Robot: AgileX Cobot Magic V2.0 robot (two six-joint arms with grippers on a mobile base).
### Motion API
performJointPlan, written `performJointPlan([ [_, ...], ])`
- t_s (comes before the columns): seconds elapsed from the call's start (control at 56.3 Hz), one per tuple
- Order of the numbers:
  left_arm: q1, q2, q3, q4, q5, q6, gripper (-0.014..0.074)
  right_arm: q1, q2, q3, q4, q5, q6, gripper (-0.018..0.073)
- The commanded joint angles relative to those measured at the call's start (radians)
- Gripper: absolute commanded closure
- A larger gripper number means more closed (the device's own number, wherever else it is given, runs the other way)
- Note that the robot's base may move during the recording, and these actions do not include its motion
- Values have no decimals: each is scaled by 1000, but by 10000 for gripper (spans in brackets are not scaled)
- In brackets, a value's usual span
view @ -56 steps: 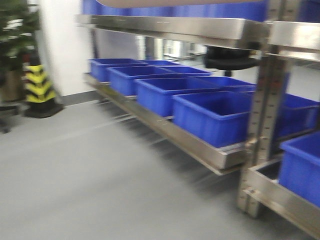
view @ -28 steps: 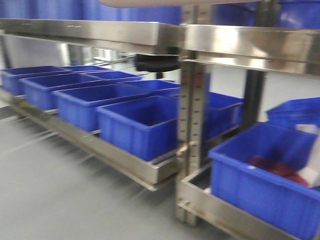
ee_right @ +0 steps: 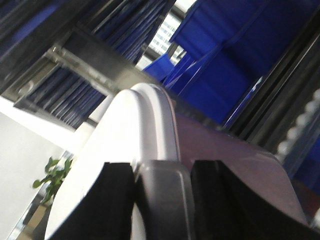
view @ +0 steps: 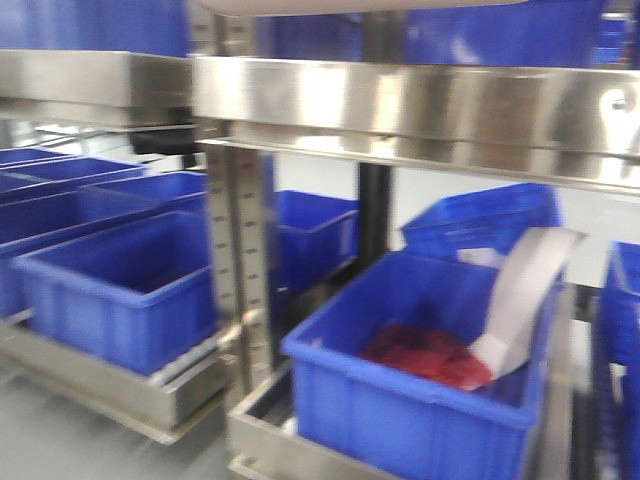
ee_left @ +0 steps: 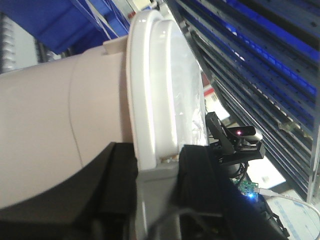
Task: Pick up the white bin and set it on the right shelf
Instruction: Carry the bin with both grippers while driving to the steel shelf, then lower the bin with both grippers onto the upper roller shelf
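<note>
The left gripper (ee_left: 155, 197) and right gripper (ee_right: 161, 187) each pinch the bin (ee_left: 50, 125) by its rim, holding it raised before the shelf (view: 420, 100). Best lift it level, clear of the front edge, before setting down.

Motion blur, glare on steel rail (view: 420, 100)

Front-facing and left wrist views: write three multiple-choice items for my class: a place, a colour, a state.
1. Where is the red material? A in the nearest blue crate; B on a chair; C in a bucket.
2. What colour are the open crates? A green; B blue; C yellow.
3. The left gripper is: A open in free air; B holding a bottle; C shut on the white bin.
Answers: A, it lies inside that crate; B, all are blue; C, it clamps the bin's rim.
</note>
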Motion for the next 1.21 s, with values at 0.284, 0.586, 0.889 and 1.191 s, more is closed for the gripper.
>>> performJointPlan([
  [0.284, -40, -53, -36, -93, 223, 31, 722, 29, -52, -37, 51, 140, -3, 500],
  [0.586, -40, -53, -36, -93, 223, 31, 722, 29, -52, -37, 51, 139, -3, 500],
  [0.889, -40, -53, -36, -93, 223, 31, 722, 29, -52, -37, 51, 136, -3, 500],
  [1.191, -40, -53, -36, -93, 223, 31, 722, 29, -52, -37, 51, 132, -3, 500],
])
